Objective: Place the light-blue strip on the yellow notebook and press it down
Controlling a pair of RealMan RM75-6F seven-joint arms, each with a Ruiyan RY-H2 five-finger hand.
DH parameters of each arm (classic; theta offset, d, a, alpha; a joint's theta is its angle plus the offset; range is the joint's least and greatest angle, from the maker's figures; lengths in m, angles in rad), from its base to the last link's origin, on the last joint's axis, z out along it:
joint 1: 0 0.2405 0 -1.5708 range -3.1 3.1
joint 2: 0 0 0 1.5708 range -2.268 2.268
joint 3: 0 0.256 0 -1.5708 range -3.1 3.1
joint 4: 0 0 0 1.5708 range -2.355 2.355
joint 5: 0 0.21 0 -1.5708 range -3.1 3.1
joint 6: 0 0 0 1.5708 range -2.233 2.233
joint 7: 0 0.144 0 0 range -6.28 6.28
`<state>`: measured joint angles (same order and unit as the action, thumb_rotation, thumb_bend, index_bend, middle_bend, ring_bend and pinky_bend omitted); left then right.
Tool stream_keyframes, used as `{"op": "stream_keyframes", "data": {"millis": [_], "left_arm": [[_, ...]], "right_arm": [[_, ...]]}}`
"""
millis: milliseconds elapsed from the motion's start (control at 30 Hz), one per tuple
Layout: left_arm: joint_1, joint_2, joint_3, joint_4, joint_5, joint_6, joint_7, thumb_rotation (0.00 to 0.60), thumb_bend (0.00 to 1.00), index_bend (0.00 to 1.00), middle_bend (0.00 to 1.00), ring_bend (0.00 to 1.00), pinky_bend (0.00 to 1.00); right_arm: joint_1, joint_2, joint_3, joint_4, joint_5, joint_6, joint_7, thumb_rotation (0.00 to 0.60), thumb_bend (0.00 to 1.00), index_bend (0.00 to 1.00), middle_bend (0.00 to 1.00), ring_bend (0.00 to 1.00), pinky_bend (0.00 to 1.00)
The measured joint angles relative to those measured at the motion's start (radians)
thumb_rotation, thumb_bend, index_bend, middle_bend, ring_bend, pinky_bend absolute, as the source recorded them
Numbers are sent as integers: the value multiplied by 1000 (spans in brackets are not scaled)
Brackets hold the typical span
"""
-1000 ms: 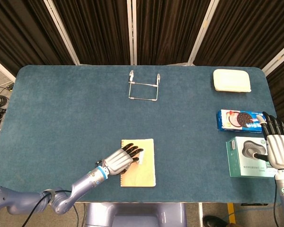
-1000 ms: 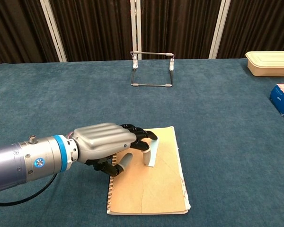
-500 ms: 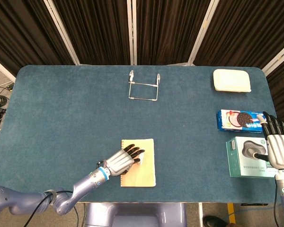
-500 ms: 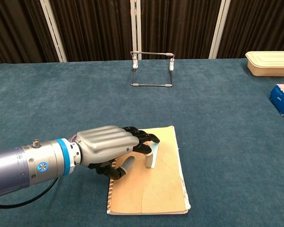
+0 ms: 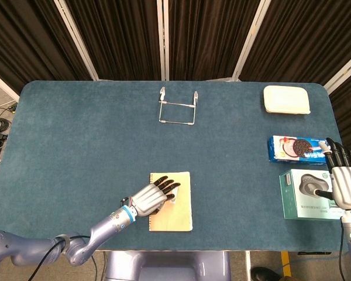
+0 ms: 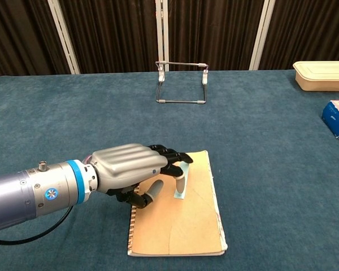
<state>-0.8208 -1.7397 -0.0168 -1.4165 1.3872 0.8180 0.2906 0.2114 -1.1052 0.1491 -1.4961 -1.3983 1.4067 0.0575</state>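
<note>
The yellow notebook [image 5: 178,213] [image 6: 186,226] lies near the table's front edge. The light-blue strip [image 5: 174,195] [image 6: 180,191] lies almost flat on its upper middle part. My left hand [image 5: 150,199] [image 6: 129,169] reaches over the notebook's left edge, and its dark fingertips [image 6: 179,174] press down on the strip. The thumb [image 6: 151,192] is off to the side and does not touch the strip. Part of the strip is hidden under the fingers. My right hand [image 5: 346,184] hovers at the far right with its fingers spread and holds nothing; the chest view does not show it.
A wire stand [image 5: 177,107] [image 6: 181,83] stands at the back centre. On the right are a cream lidded box [image 5: 286,99] [image 6: 322,75], a blue cookie pack [image 5: 295,148] [image 6: 338,118] and a green carton [image 5: 307,194] beside my right hand.
The strip already lay on the notebook under my left hand's fingers; the hand has only shifted slightly. The right hand has not moved.
</note>
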Motion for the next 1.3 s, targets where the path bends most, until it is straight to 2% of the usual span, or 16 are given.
{"op": "stream_keyframes", "data": {"millis": [300,1300], "left_arm": [[4,-17,10,21,-24,-18,26,600,872,325,0,0,0],[11,-12,9,8,-9,1,20,600,872,325,0,0,0]], "right_arm": [[-2,1,3,0,0,-1,2,600,0,0,0,0,0],[-8,7,10,-4,-5,3,13,600,0,0,0,0,0]]}}
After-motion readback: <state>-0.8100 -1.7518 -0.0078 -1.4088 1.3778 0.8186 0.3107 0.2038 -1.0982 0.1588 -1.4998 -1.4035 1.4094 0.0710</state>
